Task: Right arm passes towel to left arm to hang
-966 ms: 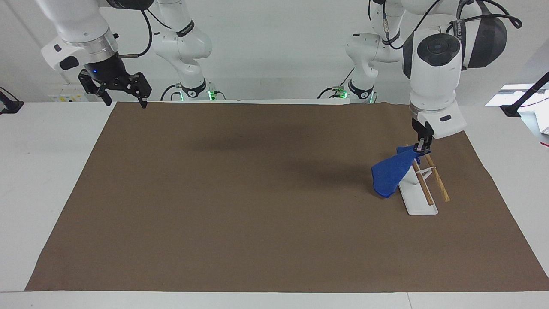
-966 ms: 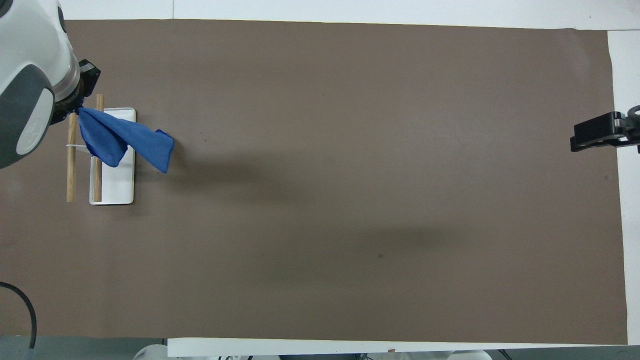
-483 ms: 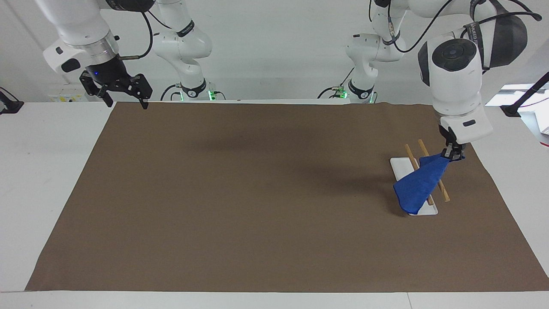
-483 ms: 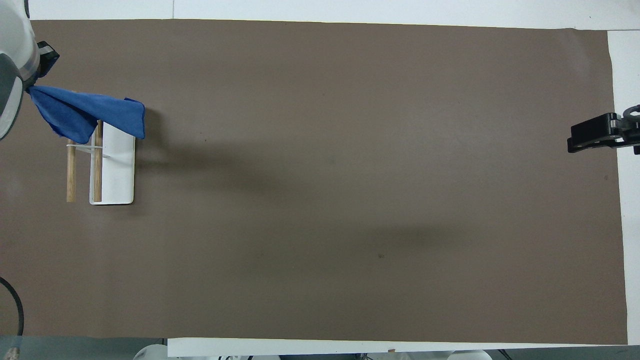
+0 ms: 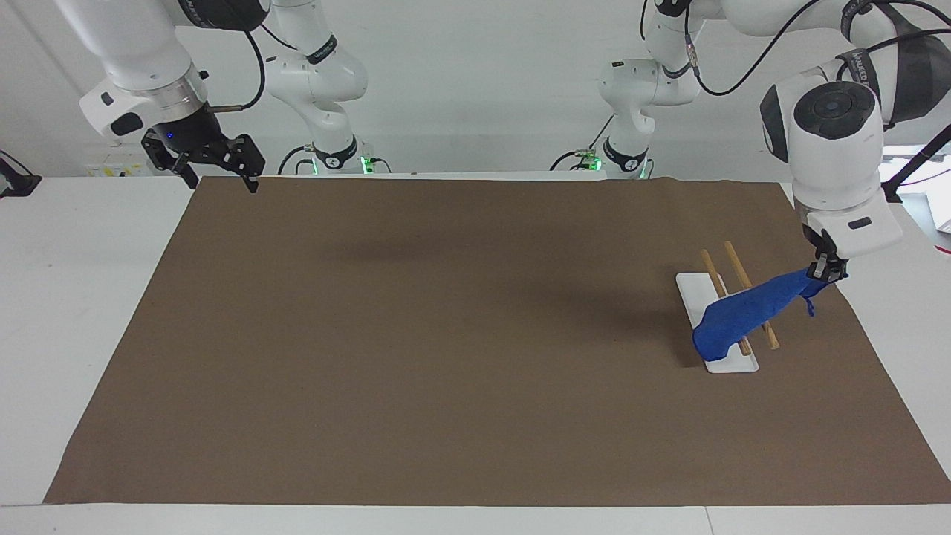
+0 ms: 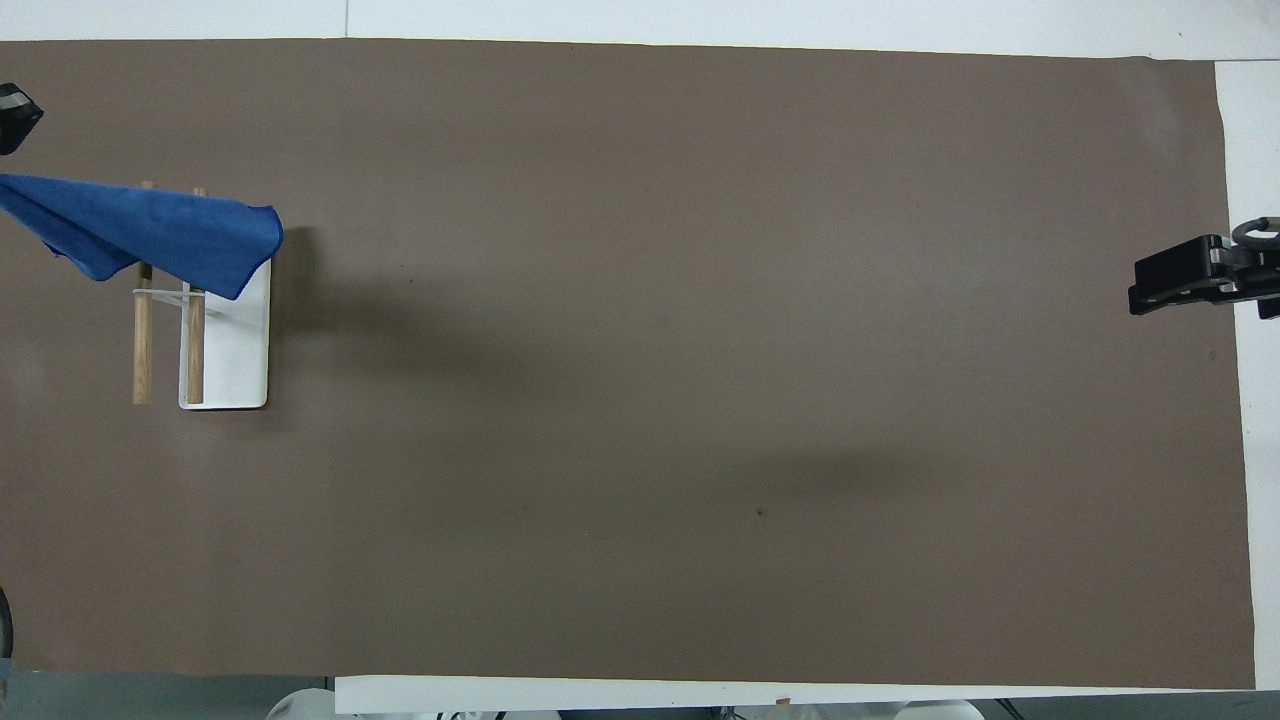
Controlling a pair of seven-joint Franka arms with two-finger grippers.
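facing view: left hand (image 5: 823, 272) clamps towel (image 5: 743, 315) corner, cloth draped over rack (image 5: 732, 312)

brown mat (image 5: 446, 334), white rack (image 6: 235, 360), wooden rails (image 6: 143, 350)

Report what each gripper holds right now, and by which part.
The left gripper pinches the towel by one corner, the cloth draped across the rack's wooden bars. The right gripper, waiting at the right arm's end, holds nothing.

Robotics lab: two bench-mounted arms (image 5: 825, 134), brown mat (image 5: 446, 334), white walls.
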